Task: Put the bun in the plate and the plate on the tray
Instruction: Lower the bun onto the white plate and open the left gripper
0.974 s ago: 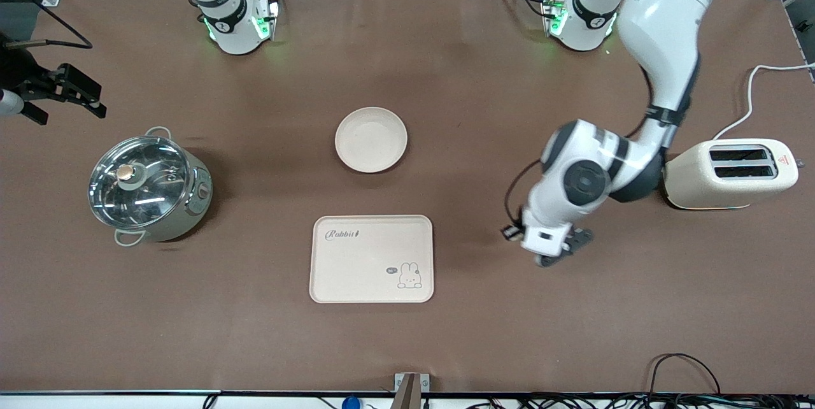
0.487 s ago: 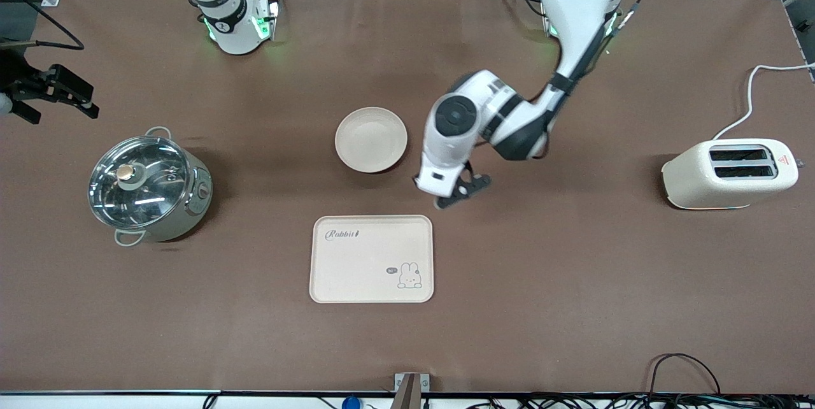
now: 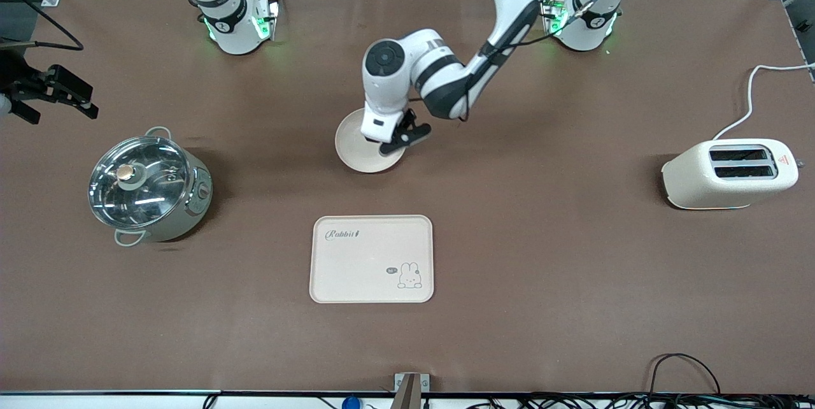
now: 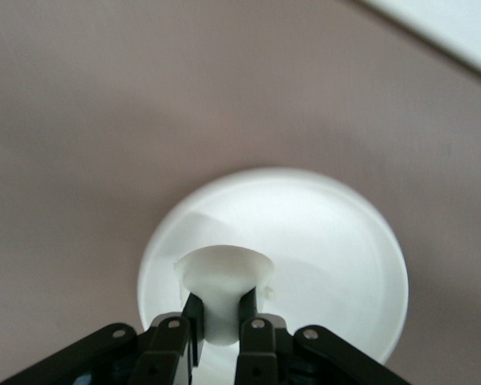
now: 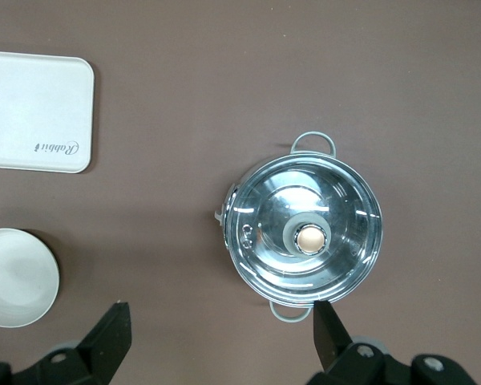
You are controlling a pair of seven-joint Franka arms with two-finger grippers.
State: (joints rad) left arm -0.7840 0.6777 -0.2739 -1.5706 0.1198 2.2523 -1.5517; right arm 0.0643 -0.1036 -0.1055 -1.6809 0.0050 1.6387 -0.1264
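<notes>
My left gripper (image 3: 398, 139) hangs over the plate (image 3: 356, 155), at its edge toward the left arm's end. In the left wrist view the left gripper (image 4: 219, 309) is shut on the bun (image 4: 223, 277), a small cream-white lump held just above the plate (image 4: 337, 241). The front view hides the bun. The tray (image 3: 371, 259) with "Rabbit" lettering lies nearer the front camera than the plate and holds nothing. My right gripper (image 3: 56, 93) waits open, high over the right arm's end of the table, its fingers (image 5: 112, 337) wide apart.
A steel pot with a glass lid (image 3: 148, 186) stands toward the right arm's end, also in the right wrist view (image 5: 305, 237). A cream toaster (image 3: 732, 173) with a white cord stands toward the left arm's end.
My left arm swung from beside the toaster across the table to over the plate. The right gripper shifted slightly. Plate, tray, pot and toaster have not moved.
</notes>
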